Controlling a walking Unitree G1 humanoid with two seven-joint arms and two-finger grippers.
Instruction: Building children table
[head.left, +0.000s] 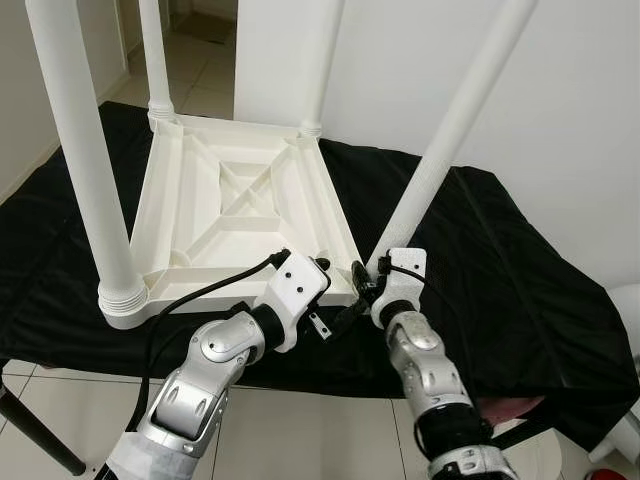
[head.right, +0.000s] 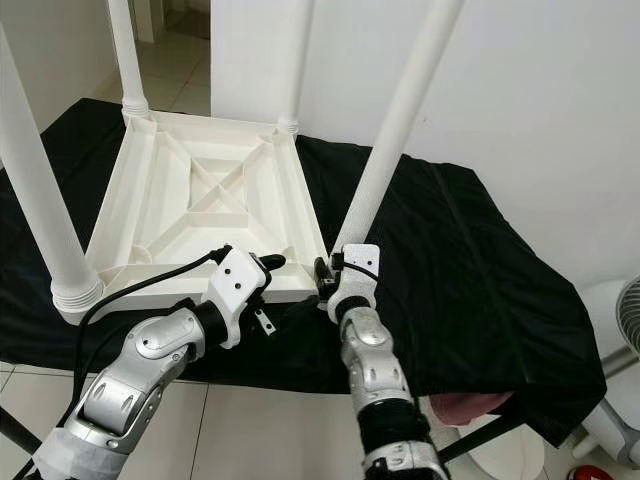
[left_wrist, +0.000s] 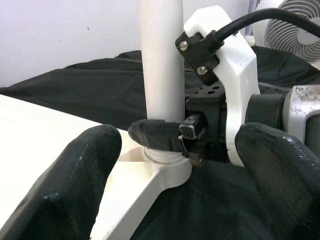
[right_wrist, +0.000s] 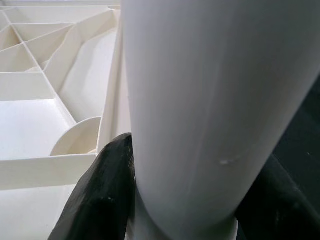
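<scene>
In the left eye view the white tabletop (head.left: 235, 215) lies upside down on a black cloth (head.left: 520, 280) spread over a work surface, ribs facing up, with three legs already standing in their corner sockets — the near-left leg (head.left: 85, 160) and two far ones. The fourth leg (head.left: 455, 130) leans out from the near-right corner, and the right gripper (head.left: 366, 281) is wrapped round its base right at the socket, while the left gripper (head.left: 322, 268) hovers just beside that same corner over the tabletop's edge. The right eye view gives the same layout: the tilted leg rises from the corner between the two wrists, clearly not parallel to the others. In the left wrist view the left gripper's two fingers (left_wrist: 75, 175) are spread wide with nothing between them, looking past to the leg's base, where one black finger of the right gripper curls round the white collar sitting on the corner boss. The right wrist view is close on the leg, black fingers pressed to either side of it, the ribbed underside just beyond. By my reading the last leg is being seated, so the build is nearly done. The next move calls for bringing the leg upright over its socket and turning or pressing it home — with the left gripper steadying the tabletop against sliding on the cloth.
</scene>
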